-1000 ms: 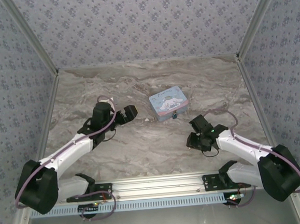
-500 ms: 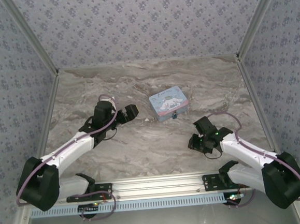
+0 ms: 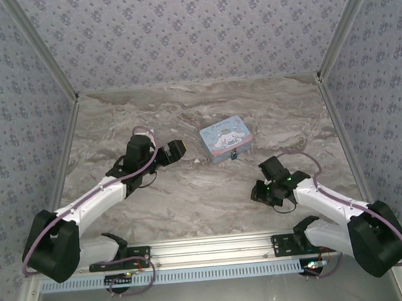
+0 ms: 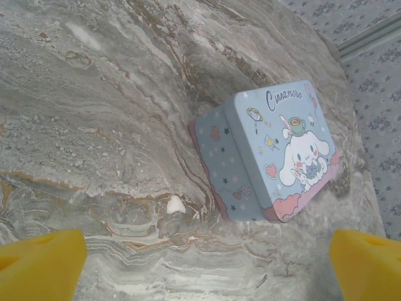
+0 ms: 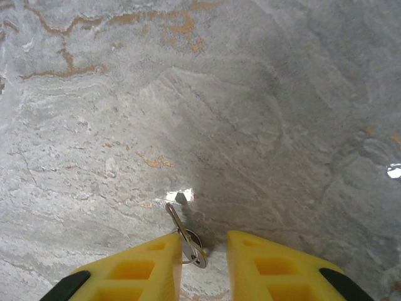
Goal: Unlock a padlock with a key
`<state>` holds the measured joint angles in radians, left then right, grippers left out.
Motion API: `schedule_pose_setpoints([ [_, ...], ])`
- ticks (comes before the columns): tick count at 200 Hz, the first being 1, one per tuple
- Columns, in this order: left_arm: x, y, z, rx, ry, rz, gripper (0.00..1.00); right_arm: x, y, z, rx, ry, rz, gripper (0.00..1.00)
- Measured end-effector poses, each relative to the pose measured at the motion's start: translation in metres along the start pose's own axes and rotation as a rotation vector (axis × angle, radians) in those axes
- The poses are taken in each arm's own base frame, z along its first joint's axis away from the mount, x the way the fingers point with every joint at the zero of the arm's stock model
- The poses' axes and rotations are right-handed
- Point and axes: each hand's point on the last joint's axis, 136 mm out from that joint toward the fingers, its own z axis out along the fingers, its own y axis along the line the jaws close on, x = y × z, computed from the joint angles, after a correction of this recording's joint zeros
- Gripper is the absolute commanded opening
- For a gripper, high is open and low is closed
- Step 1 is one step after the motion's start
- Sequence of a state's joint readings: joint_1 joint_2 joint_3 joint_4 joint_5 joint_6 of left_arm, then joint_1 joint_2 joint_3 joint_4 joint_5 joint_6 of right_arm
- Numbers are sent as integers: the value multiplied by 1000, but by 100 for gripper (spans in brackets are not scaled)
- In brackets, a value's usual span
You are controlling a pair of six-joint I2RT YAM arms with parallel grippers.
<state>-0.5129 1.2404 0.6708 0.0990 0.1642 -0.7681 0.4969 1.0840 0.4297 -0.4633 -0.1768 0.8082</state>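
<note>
Right arm first: over the last second its gripper (image 3: 258, 192) has stayed low over the marble, with the jaws drawing in. The left arm has crept a little toward the tin (image 3: 225, 138). The tin itself and the padlock (image 3: 234, 155) lie where they were.

In the right wrist view, the right gripper (image 5: 203, 238) stands over the key (image 5: 183, 238). The two yellow fingers (image 5: 131, 273) are close together, but a gap remains between them. The small silvery key lies in that gap, its ring end against the picture-left finger and its blade pointing away toward a white fleck (image 5: 182, 196). The other finger stands clear of the key, so the pincer is narrowed but not clenched on it. The key's lower end is partly tucked under the finger's edge, and its teeth are too small to read.

The left gripper (image 4: 207, 251) is fully released, with only the two yellow tips at the bottom corners of the left wrist view, cut off by the frame. It faces the tin (image 4: 276, 150), which lies flat with its cartoon lid up and nothing between the fingers.

The padlock sits at the tin's near edge, about midway along it. From above it is only a teal speck, so I cannot tell whether its shackle is closed or how it joins the tin.
</note>
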Motion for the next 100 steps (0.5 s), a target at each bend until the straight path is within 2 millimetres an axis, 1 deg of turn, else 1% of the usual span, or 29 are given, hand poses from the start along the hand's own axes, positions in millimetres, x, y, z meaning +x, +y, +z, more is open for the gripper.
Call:
schedule_pose_setpoints([
  [57, 2, 2, 0, -7, 7, -2, 100, 0, -2, 2, 7, 9, 3, 22],
  [100, 3, 3, 0, -12, 13, -3, 99, 0, -3, 3, 13, 15, 3, 21],
])
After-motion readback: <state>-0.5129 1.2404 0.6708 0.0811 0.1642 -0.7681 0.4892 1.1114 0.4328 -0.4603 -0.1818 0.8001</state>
